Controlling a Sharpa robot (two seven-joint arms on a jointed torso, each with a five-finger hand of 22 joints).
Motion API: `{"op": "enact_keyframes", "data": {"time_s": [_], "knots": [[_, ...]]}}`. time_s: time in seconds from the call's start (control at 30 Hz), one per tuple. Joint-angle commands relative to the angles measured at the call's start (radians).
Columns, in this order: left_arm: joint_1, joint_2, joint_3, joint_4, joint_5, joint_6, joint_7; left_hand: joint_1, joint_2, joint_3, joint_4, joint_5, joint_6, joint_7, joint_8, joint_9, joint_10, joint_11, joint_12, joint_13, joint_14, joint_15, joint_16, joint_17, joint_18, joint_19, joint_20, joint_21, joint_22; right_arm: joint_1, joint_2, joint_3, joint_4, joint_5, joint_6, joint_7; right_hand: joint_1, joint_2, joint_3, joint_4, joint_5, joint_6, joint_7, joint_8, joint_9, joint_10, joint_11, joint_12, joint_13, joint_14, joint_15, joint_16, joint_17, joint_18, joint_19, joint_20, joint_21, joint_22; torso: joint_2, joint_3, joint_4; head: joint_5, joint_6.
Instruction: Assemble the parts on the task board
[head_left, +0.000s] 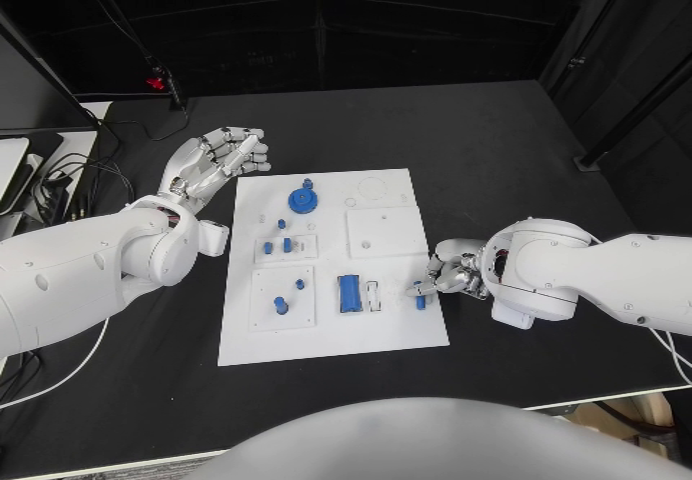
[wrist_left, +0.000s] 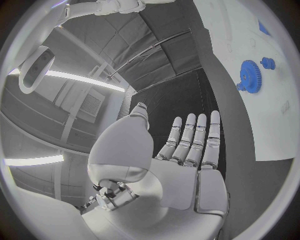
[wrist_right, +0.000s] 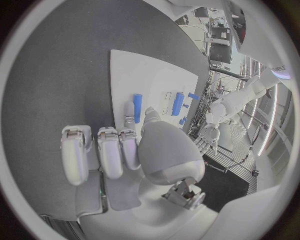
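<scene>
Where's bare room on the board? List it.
Free: the board's near strip below the blue bar, and the far right corner beyond the gear. Crowded: the left column of small parts and the right edge by the right hand.

A black table (head_left: 476, 130) fills the scene. Black cables (head_left: 80, 175) trail over its left side near a pale device (head_left: 15, 165) at the edge. A small red object (head_left: 154, 82) sits beyond the far edge.

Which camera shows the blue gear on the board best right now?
The head view: the blue gear lies in plain sight near the task board's far edge. The left wrist view catches it at an angle. The right wrist view gives no clear sight of it.
</scene>
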Motion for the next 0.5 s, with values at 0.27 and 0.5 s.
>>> {"op": "enact_keyframes", "data": {"time_s": [0.27, 0.5], "knots": [[0.001, -0.001, 0.001, 0.006, 0.011, 0.011, 0.037, 0.001, 0.011, -0.006, -0.002, 0.005, -0.006, 0.132, 0.006, -0.001, -0.01, -0.001, 0.004, -0.002, -0.009, 0.0, 0.007, -0.002, -0.003, -0.004, 0.002, 0.001, -0.002, -0.01, 0.018, -0.005, -0.018, -0.034, 0.037, -0.076, 0.065, 0.004, 0.029, -0.022, 0.012, 0.023, -0.007, -0.027, -0.034, 0.106, -0.013, -0.006, 0.26, 0.104, -0.003, 0.002, 0.263, -0.007, 0.102, -0.002, 0.003, 0.263, 0.001, -0.0002, -0.0007, 0.0, 0.0], [0.001, -0.002, 0.001, 0.007, 0.011, 0.011, 0.037, 0.001, 0.011, -0.006, -0.002, 0.006, -0.006, 0.132, 0.006, -0.001, -0.01, -0.001, 0.004, -0.002, -0.009, 0.0, 0.007, -0.003, -0.003, -0.004, 0.002, 0.001, -0.002, -0.011, 0.025, -0.005, -0.023, -0.039, 0.038, -0.077, 0.105, 0.012, 0.062, -0.04, 0.019, 0.025, -0.011, -0.039, -0.04, 0.106, -0.016, -0.006, 0.26, 0.104, -0.006, 0.002, 0.263, -0.007, 0.102, -0.005, 0.003, 0.263, 0.001, 0.0003, 0.0001, -0.001, 0.0]]}}
